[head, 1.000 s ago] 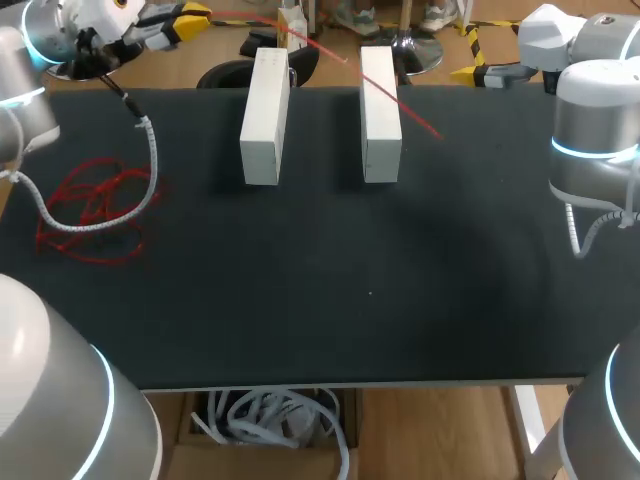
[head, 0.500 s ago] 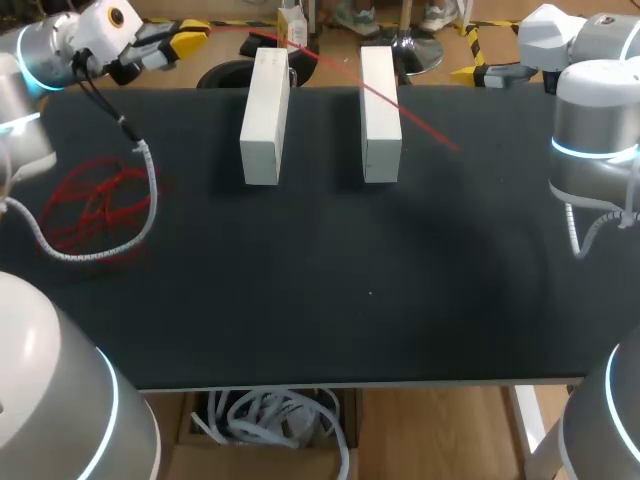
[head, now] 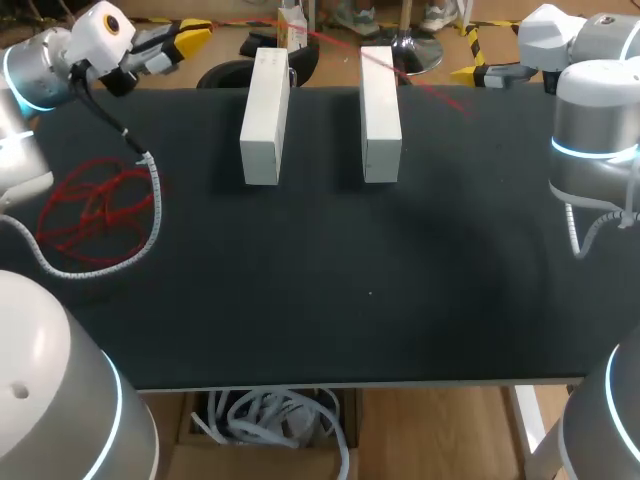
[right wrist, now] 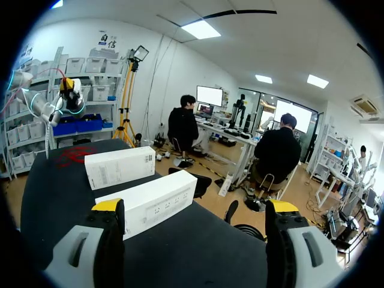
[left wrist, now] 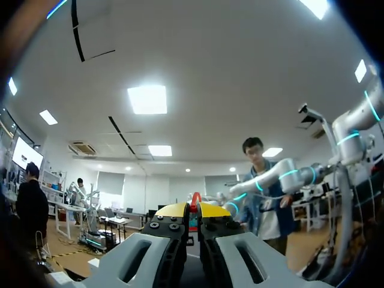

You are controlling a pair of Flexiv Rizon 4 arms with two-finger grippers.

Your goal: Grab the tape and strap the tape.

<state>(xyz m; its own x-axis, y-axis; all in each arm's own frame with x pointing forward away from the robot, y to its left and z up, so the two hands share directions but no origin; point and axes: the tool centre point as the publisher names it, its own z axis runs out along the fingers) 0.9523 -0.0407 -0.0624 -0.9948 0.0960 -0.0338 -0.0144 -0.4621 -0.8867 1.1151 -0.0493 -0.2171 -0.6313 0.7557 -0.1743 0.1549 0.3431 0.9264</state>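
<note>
The left gripper (head: 190, 35) sits at the far left corner of the black-covered table (head: 350, 280). In its wrist view (left wrist: 193, 209) the yellow tips are pressed almost together with a sliver of red pinched between them. It grips the thin red tape strand (head: 440, 93), which runs in a straight line from that gripper toward the right, passing above the far ends of the two white rectangular boxes (head: 265, 115) and ending near the table's far edge. The boxes lie side by side, apart from each other, with their long sides running near to far. A loose red tangle of tape (head: 95, 210) lies on the table at the left, partly ringed by the left arm's white coiled cable (head: 150, 200). The right gripper (head: 475, 72) is at the far right edge, off the tape. Its fingers stand wide apart with nothing between them (right wrist: 195, 206).
</note>
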